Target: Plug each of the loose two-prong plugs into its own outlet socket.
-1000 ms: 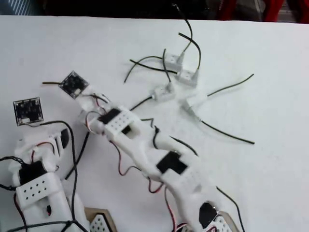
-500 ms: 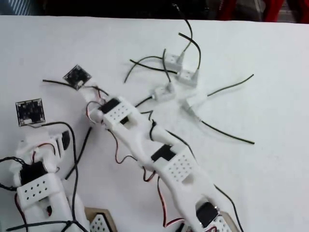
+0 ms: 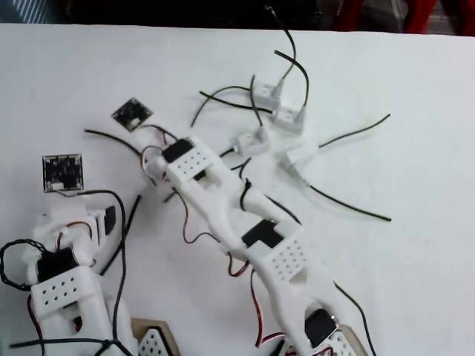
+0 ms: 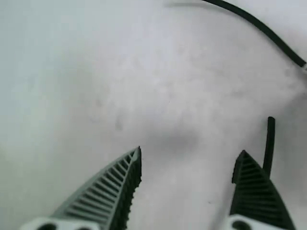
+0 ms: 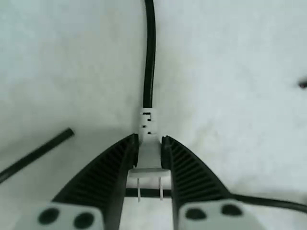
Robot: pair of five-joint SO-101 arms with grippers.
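My right gripper point(image 5: 149, 143) is shut on a white two-prong plug point(image 5: 148, 155). The plug's prongs point back toward the wrist, and its black cord point(image 5: 149, 48) trails forward over the table. In the high view this arm point(image 3: 223, 208) stretches diagonally to the left-centre of the table, and the held cord point(image 3: 111, 139) curves off to the left. My left gripper point(image 4: 190, 153) hangs open over bare white table with nothing between its fingers. Several white plug and socket pieces point(image 3: 252, 141) with black cords lie in a cluster at centre right.
A short black cord end point(image 4: 270, 143) lies beside one left fingertip, and another cord point(image 4: 259, 26) crosses farther off. A loose cord stub point(image 5: 38, 151) lies near the right gripper. The left arm point(image 3: 67, 259) sits at the front left. Long cords point(image 3: 349, 208) trail right of the cluster.
The right arm has swung toward the table's back and right, carrying the plug and dragging its cord. The left arm's wrist has shifted slightly right.
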